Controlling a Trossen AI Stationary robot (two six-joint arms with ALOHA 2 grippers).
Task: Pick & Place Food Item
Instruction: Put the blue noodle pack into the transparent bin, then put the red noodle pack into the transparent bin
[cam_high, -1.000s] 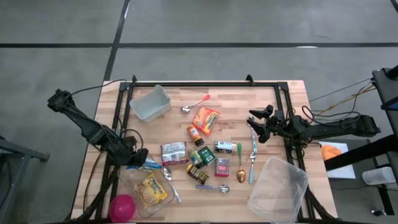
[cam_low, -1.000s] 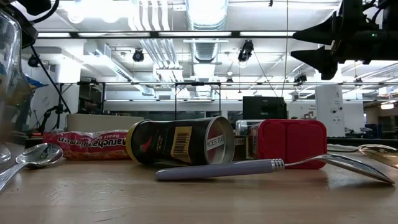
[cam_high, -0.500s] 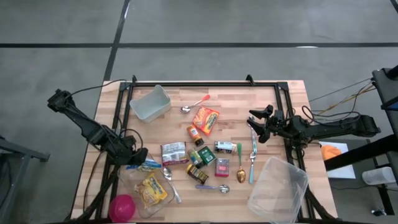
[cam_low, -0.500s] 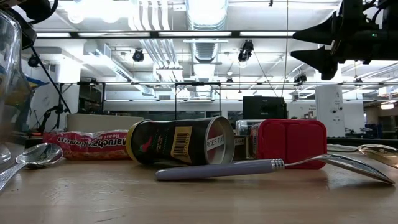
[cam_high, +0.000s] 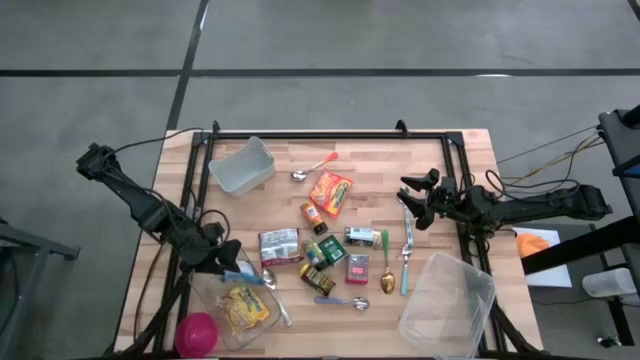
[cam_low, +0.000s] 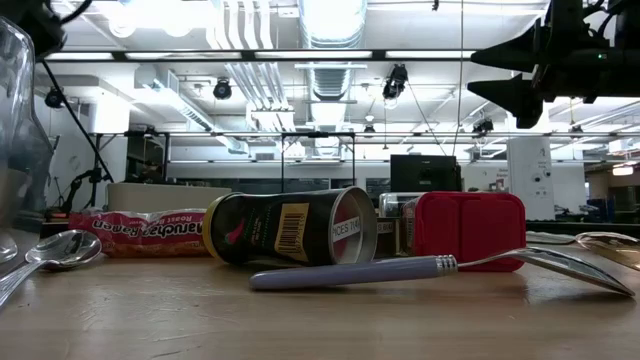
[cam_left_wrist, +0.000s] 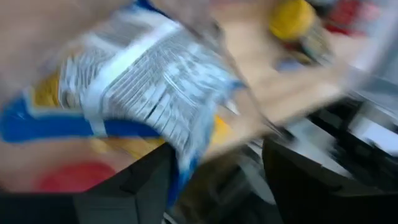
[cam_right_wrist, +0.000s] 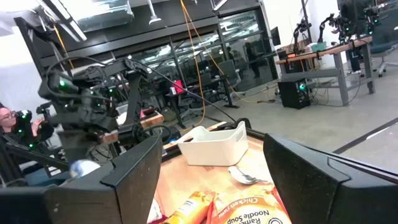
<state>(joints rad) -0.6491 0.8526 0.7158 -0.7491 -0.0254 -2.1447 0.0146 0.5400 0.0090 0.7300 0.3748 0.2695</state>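
At the desk's left edge, near its front-left corner, the left gripper (cam_high: 228, 268) hangs over the rim of a clear container (cam_high: 205, 298) — its jaws parting around a blue-and-white snack packet (cam_high: 240, 268), which the left wrist view shows blurred and seemingly slipping free. A yellow packet (cam_high: 244, 305) already lies inside, with a pink lid (cam_high: 197, 332) at the corner beside it. The step in hand looks like the release, and doing it well probably means keeping the wrist over the container's middle until the packet has dropped clear of the fingers, then lifting straight up so nothing drags it back over the rim. In the middle lie spice jars, soup packets and spoons. Toward the right edge the right gripper (cam_high: 409, 201) waits above the forks with jaws wide, empty; a second clear container (cam_high: 450, 305) sits at the front-right corner.
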